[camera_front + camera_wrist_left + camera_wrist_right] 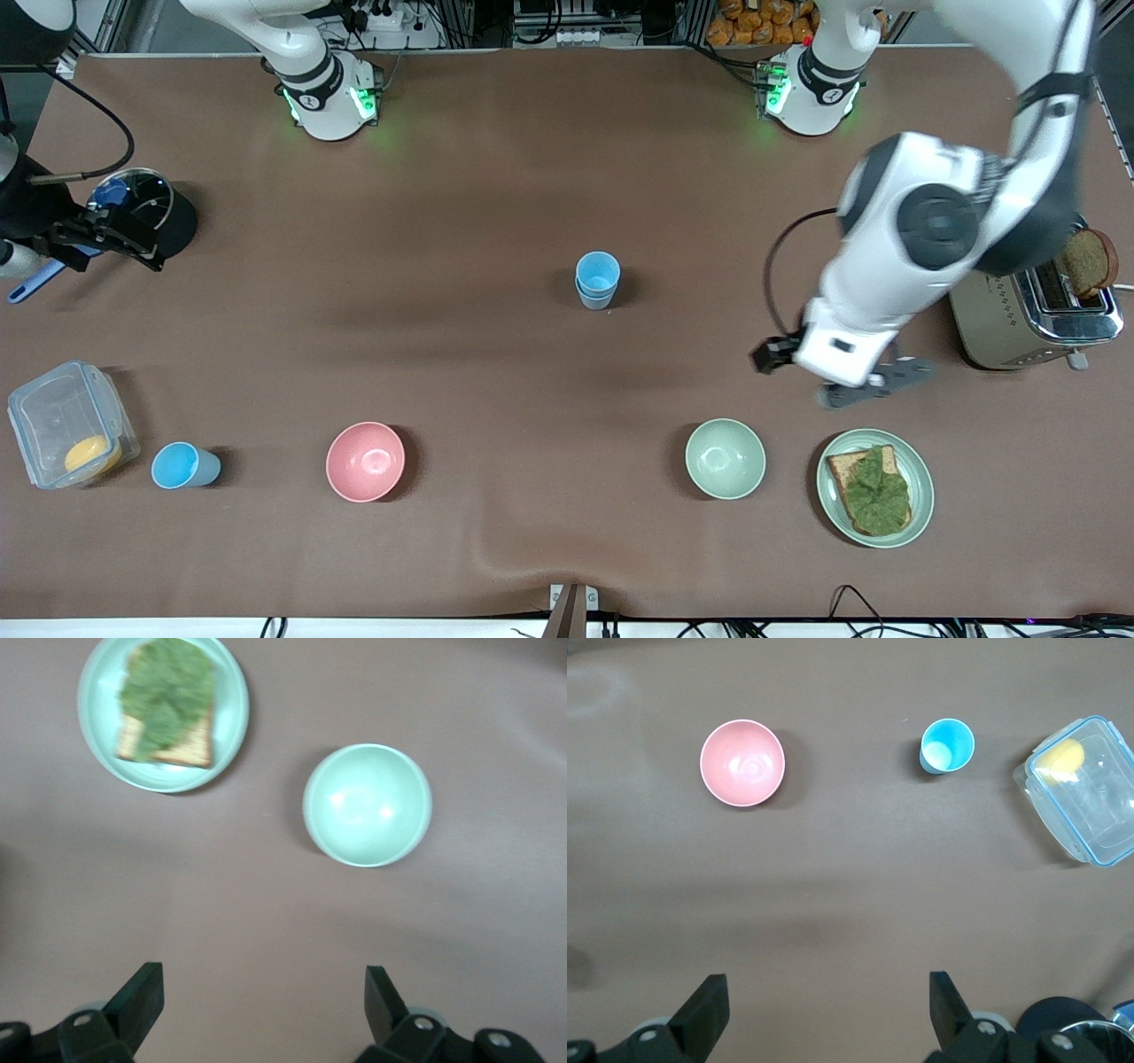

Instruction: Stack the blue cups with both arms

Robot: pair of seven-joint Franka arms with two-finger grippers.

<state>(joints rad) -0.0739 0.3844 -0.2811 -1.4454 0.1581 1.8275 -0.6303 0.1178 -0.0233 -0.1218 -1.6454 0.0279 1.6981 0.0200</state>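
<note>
Two light-blue cups (597, 279) stand stacked one in the other at the middle of the table. A third blue cup (182, 465) stands alone near the front edge toward the right arm's end, between a clear box and the pink bowl; it also shows in the right wrist view (947, 746). My left gripper (873, 383) hangs open and empty over bare table between the toaster and the plate; its wrist view shows the jaws wide apart (266, 985). My right gripper (115, 237) is open and empty beside a black pot, its jaws wide apart in its wrist view (828, 992).
A pink bowl (365, 461) and a pale green bowl (725, 458) sit near the front edge. A green plate (917, 509) holds toast with greens. A toaster (1032, 310) stands at the left arm's end. A clear box (66, 434) and black pot (155, 213) stand at the right arm's end.
</note>
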